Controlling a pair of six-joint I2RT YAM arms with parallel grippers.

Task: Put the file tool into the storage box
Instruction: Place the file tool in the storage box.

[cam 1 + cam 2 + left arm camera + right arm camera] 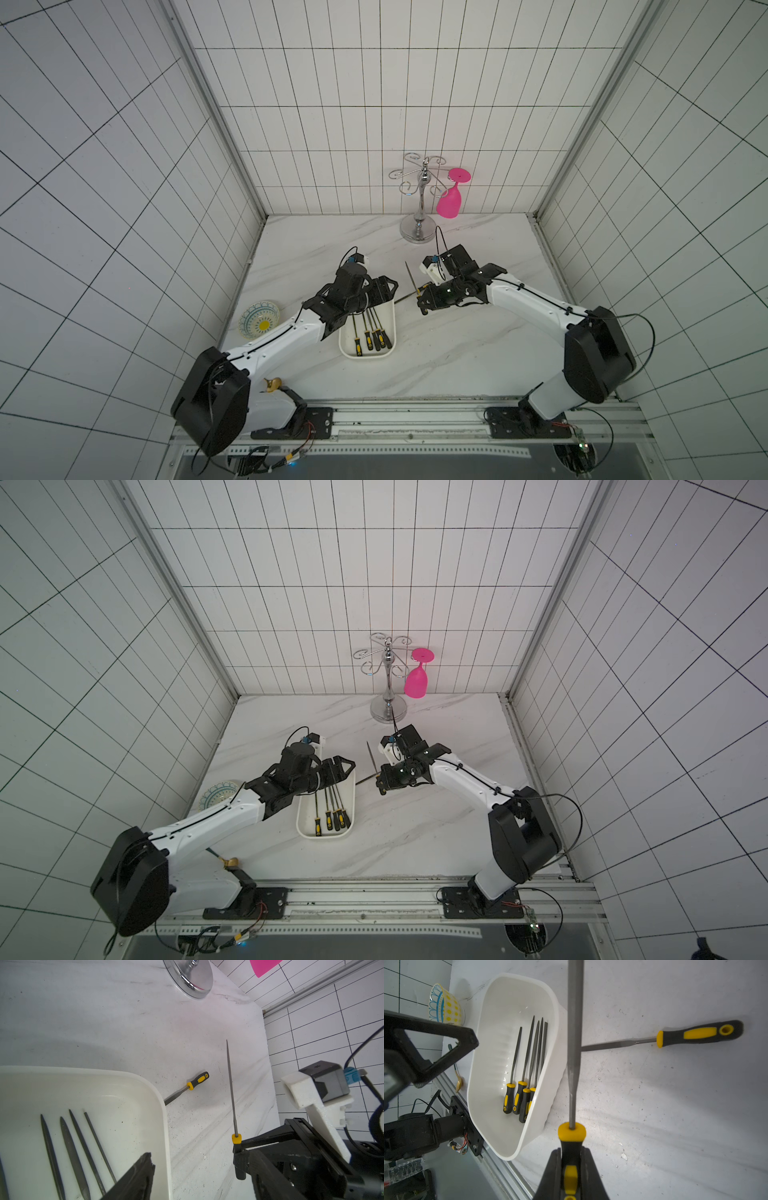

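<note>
Firmly, right gripper [571, 1159] clenches file [574, 1022] by handle; left gripper [384, 291] gapes empty above storage box [345, 343]; second file [695, 1033] lies just right of it.

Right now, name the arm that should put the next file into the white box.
Left. The right gripper is shut on the held file by its handle, beside the storage box; the left gripper hangs open and empty over the box's far end.

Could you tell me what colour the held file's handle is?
Black with yellow accents; the file handle shows best in the right wrist view.
</note>
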